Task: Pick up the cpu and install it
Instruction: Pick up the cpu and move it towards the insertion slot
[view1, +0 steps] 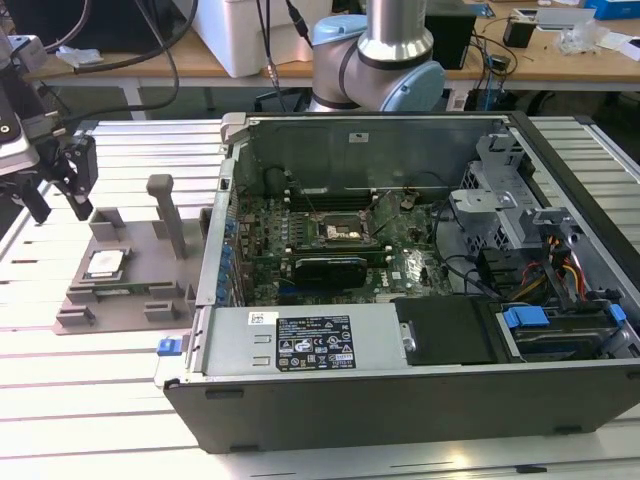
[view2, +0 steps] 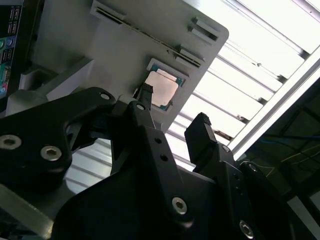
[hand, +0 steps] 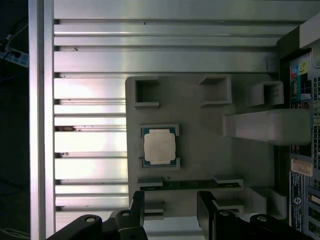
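The cpu (view1: 105, 263) is a small square chip with a shiny metal top. It lies flat in a pocket of the grey fixture plate (view1: 140, 275), at the exterior view's left. Both wrist views show the cpu (hand: 159, 146) (view2: 161, 89) seated in the plate (hand: 200, 140). My gripper (view1: 58, 205) hangs above and a little beyond the plate's far left corner, apart from the chip. Its black fingers (hand: 137, 200) stand open with nothing between them, as the gripper (view2: 174, 103) (hand: 171, 197) shows. The motherboard socket (view1: 345, 232) sits inside the open computer case.
The open computer case (view1: 400, 385) fills the middle and the exterior view's right, with drive bays and cables inside. A tall grey post (view1: 168, 210) rises from the fixture plate near the case wall. The slatted aluminium table (view1: 90, 400) lies underneath. The arm's base (view1: 385, 50) stands behind the case.
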